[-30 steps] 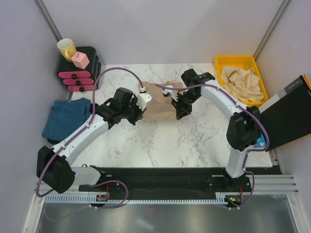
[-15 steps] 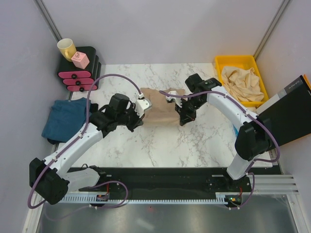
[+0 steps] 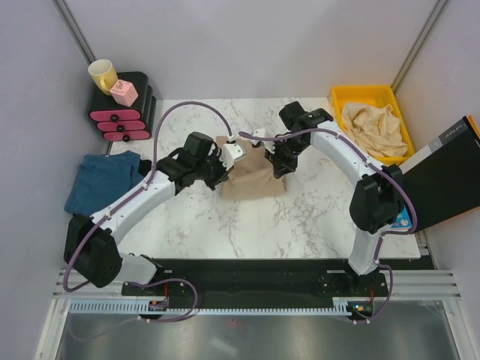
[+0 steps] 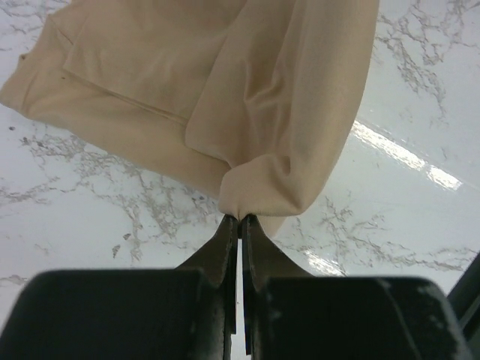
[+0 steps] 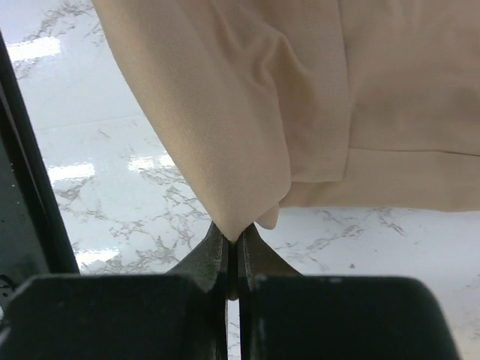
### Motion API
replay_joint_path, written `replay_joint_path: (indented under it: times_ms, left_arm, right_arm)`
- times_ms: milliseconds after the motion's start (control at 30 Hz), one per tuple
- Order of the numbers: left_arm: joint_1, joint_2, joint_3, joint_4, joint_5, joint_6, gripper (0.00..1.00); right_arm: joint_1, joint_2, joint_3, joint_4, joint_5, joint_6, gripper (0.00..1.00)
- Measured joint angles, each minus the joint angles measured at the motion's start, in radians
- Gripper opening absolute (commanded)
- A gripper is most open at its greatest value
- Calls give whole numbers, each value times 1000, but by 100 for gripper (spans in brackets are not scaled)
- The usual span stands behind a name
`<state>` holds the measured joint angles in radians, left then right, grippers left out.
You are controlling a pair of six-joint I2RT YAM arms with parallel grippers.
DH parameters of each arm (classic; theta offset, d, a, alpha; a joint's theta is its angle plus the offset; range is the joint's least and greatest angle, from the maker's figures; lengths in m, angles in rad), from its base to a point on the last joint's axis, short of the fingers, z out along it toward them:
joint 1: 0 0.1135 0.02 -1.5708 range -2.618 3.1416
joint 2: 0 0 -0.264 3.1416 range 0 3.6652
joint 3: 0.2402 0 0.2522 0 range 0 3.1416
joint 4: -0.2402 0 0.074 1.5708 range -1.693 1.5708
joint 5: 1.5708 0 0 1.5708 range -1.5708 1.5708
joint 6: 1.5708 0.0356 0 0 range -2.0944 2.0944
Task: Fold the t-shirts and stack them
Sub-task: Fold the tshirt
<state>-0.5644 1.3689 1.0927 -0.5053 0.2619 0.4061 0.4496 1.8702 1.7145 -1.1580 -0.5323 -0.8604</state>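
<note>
A tan t-shirt (image 3: pixel 253 178) lies partly folded on the middle of the marble table, its near edge lifted by both grippers. My left gripper (image 3: pixel 227 159) is shut on its left corner; in the left wrist view the cloth (image 4: pixel 225 97) bunches at the fingertips (image 4: pixel 240 219). My right gripper (image 3: pixel 276 159) is shut on its right corner; in the right wrist view the fabric (image 5: pixel 300 105) hangs from the closed tips (image 5: pixel 235 238). A teal-blue t-shirt (image 3: pixel 101 180) lies folded at the table's left edge. More beige t-shirts (image 3: pixel 375 127) fill the yellow bin (image 3: pixel 339 105).
A black and pink drawer stack (image 3: pixel 121 109) with a yellow mug (image 3: pixel 103 73) and a pink block stands at the back left. A black box (image 3: pixel 442 172) stands at the right edge. Bare marble (image 3: pixel 300 225) lies in front of the shirt.
Both grippers have moved back toward the far side with the shirt's corners, after coming nearer half a second ago. The tan shirt still hangs gathered between them.
</note>
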Motion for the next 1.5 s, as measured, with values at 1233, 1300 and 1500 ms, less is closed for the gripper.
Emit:
replay_joint_path:
  times_ms: [1233,1300,1500]
  left_arm:
    - [158,406,272,280,-109,53,2]
    - [163,431,296,285,-114,53,2]
    - [174,500,337,300,-139,57,2]
  right_arm:
    - [-107,245,200,318,153,1,0]
    - [-109,256,201,351,161,5,0]
    - [-112,304,220,430,183,28,0]
